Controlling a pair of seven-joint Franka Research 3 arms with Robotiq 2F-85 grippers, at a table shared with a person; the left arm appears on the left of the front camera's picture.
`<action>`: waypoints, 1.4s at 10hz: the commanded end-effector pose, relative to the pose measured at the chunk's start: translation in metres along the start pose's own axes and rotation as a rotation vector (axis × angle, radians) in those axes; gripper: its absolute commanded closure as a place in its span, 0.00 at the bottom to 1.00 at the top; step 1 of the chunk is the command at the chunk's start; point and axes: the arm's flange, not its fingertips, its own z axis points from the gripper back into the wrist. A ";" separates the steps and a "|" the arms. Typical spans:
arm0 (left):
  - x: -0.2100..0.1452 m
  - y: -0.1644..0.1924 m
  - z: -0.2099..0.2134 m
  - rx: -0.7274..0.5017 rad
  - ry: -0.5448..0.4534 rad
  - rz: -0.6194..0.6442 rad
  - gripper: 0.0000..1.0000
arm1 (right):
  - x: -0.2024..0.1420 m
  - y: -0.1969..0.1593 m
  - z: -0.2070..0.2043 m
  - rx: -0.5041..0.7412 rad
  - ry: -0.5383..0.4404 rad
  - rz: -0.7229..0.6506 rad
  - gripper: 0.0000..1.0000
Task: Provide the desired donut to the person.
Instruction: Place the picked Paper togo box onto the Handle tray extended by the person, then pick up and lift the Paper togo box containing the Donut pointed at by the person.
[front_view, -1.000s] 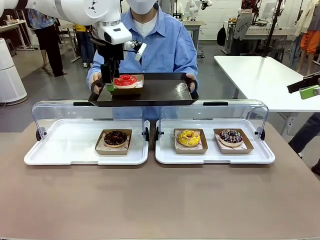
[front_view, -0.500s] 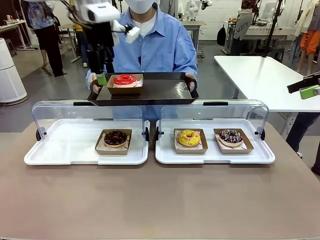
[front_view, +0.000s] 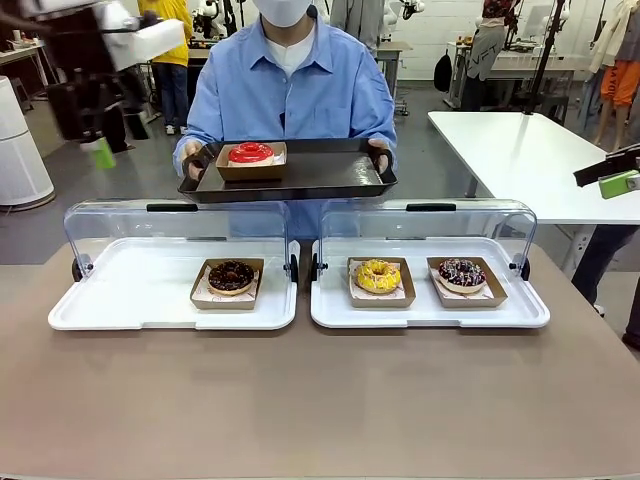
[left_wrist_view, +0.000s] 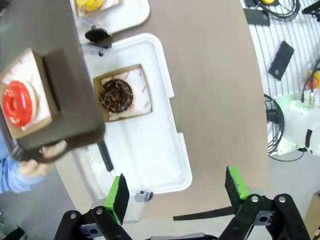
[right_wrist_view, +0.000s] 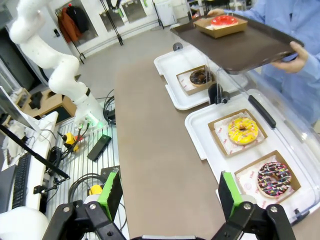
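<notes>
The person (front_view: 300, 90) in a light blue shirt holds a dark tray (front_view: 320, 178) with both hands. On it sits a red-glazed donut (front_view: 250, 153) in a cardboard box. My left gripper (front_view: 95, 140) hangs blurred at the upper left, away from the tray. In the left wrist view my left gripper (left_wrist_view: 176, 192) is open and empty, high above the table, with the red donut (left_wrist_view: 19, 102) far off on the tray (left_wrist_view: 60, 75). My right gripper (right_wrist_view: 170, 192) is open and empty too, and looks over the red donut (right_wrist_view: 223, 20) from afar.
Two white display trays (front_view: 150, 300) with raised clear lids stand on the brown table. The left one holds a chocolate donut (front_view: 231, 276). The right one holds a yellow donut (front_view: 377, 276) and a sprinkled donut (front_view: 461, 273). My right gripper (front_view: 612, 175) pokes in at the right edge.
My left gripper has drawn away from the red donut's box, up and to the left, with nothing in it. The box stays on the person's tray.
</notes>
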 end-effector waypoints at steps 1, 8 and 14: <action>-0.026 -0.023 -0.018 0.049 -0.007 -0.001 0.00 | 0.001 0.000 0.000 0.006 -0.011 0.007 0.00; -0.080 -0.022 -0.040 0.082 -0.039 0.109 0.00 | 0.001 0.000 0.000 0.006 -0.011 0.007 0.00; -0.079 -0.021 -0.043 0.089 -0.040 0.107 0.00 | 0.001 0.000 0.000 0.006 -0.011 0.007 0.00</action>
